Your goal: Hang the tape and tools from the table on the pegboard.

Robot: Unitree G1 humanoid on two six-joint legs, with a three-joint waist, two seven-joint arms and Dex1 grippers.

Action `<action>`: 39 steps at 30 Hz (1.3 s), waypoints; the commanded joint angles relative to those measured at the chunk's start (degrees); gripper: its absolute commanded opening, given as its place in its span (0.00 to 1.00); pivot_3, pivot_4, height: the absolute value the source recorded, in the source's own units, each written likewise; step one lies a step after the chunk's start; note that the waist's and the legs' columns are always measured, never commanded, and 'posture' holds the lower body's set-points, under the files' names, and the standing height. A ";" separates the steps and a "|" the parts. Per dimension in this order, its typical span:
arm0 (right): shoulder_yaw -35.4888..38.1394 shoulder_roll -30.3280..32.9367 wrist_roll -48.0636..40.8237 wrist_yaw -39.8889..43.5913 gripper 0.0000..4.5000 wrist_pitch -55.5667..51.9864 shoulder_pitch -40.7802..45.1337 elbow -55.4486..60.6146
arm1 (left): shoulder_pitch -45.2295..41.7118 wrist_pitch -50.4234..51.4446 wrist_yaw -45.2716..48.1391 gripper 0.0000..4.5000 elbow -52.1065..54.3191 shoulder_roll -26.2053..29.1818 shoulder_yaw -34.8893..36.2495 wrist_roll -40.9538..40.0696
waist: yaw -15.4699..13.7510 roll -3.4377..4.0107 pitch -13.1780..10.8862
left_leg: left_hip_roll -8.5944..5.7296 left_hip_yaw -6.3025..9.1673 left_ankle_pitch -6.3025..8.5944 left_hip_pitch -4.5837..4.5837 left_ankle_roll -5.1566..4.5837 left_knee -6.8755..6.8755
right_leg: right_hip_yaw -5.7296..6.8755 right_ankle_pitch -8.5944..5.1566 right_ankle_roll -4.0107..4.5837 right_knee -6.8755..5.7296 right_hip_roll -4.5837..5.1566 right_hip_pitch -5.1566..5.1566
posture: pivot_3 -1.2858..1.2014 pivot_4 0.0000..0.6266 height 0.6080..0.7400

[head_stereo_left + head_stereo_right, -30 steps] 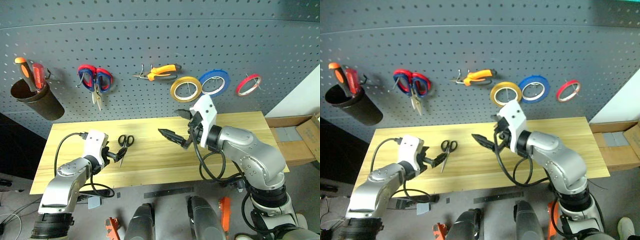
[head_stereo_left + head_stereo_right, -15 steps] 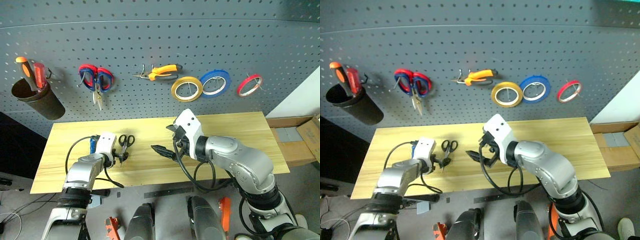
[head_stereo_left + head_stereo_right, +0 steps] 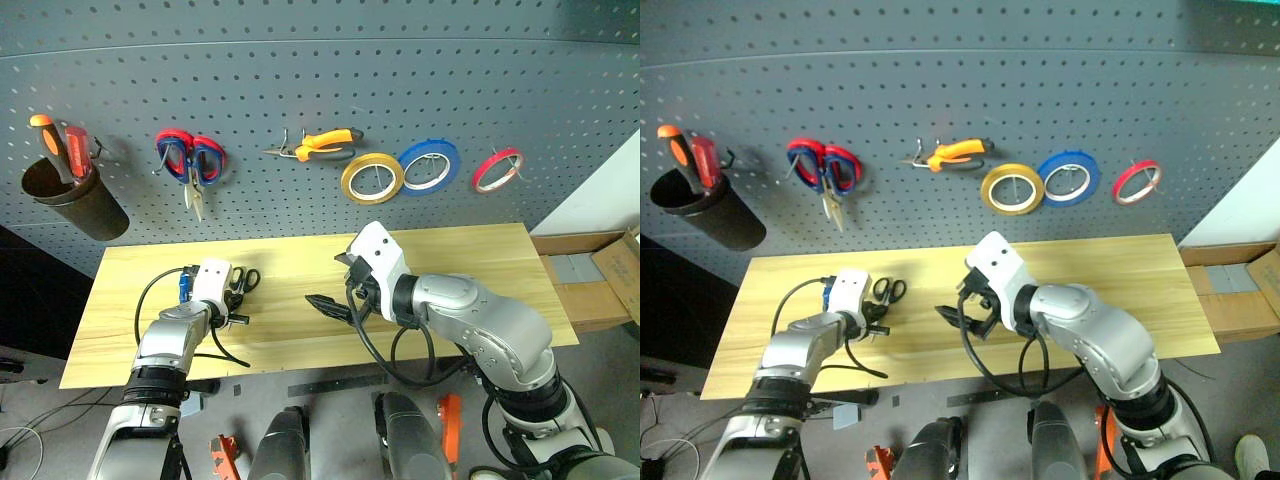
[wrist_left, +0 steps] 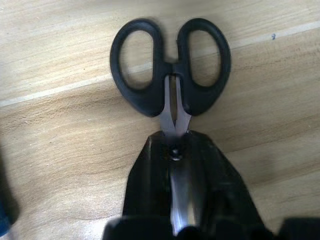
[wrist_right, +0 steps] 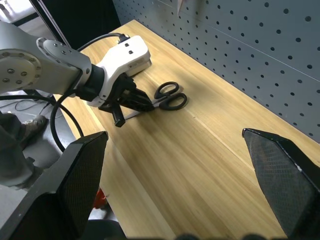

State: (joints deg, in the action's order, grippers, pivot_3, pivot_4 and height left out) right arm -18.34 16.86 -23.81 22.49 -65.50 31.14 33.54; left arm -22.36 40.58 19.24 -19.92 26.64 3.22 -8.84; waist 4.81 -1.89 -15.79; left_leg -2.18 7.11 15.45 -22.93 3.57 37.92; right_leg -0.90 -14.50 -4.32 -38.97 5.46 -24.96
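Left claw (image 4: 175, 172) clamped on black-handle scissors (image 4: 170, 70).
I see the scissors lying flat on the table (image 3: 470, 260), blades pinched between the fingers; right claw (image 5: 175, 200) hangs spread wide, holding nothing.

The left pincer (image 4: 175, 170) was angled forward and down, its two black fingers clamped on the silver blades of the black-handled scissors (image 4: 170, 65). The right pincer (image 3: 330, 303), on the silver-grey right arm, was held raised, pointing leftward, fingers spread wide and holding nothing.
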 commanded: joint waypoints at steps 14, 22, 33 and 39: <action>3.77 9.21 1.44 6.21 1.00 13.87 -1.97 5.30 | 18.71 -14.28 10.67 0.03 30.74 0.27 11.91 -11.32 | -0.11 -0.14 -0.11 | 0.02 -0.01 0.01 -0.09 0.01 -0.11 | 0.02 0.00 0.00 0.24 0.07 -0.03 | 0.48 0.43 1.00; 8.14 11.68 -3.31 13.57 1.00 19.48 -2.65 5.78 | 25.07 -19.55 8.48 0.03 47.25 1.52 18.16 -11.20 | -0.25 -0.15 -0.10 | 0.01 0.00 0.02 -0.08 0.01 -0.10 | 0.04 -0.01 -0.01 0.26 0.07 0.04 | 0.50 0.39 1.00; 9.46 12.16 -3.12 16.63 1.00 24.72 -0.06 0.63 | 21.28 -25.26 0.53 0.03 50.25 0.36 22.26 -9.09 | -1.62 -0.15 -0.10 | 0.00 0.00 0.01 -0.05 0.01 -0.07 | 0.10 -0.01 -0.01 0.26 0.05 0.12 | 0.51 0.35 1.00; 8.44 12.06 -2.64 17.10 1.00 25.31 0.74 -0.74 | 17.46 -24.63 0.78 0.03 46.08 0.90 19.38 -8.71 | -2.11 -0.17 -0.07 | -0.01 0.01 0.01 -0.05 0.02 -0.06 | 0.13 0.00 -0.01 0.31 0.06 0.20 | 0.51 0.34 1.00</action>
State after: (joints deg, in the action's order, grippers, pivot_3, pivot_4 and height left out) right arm -10.31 28.80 -26.45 39.05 -41.65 30.84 32.12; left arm -4.26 16.77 19.71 26.27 26.97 23.25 -17.79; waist 2.70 -2.06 -15.86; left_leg -2.19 7.13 15.46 -22.97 3.59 37.86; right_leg -0.77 -14.50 -4.34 -38.66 5.51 -24.76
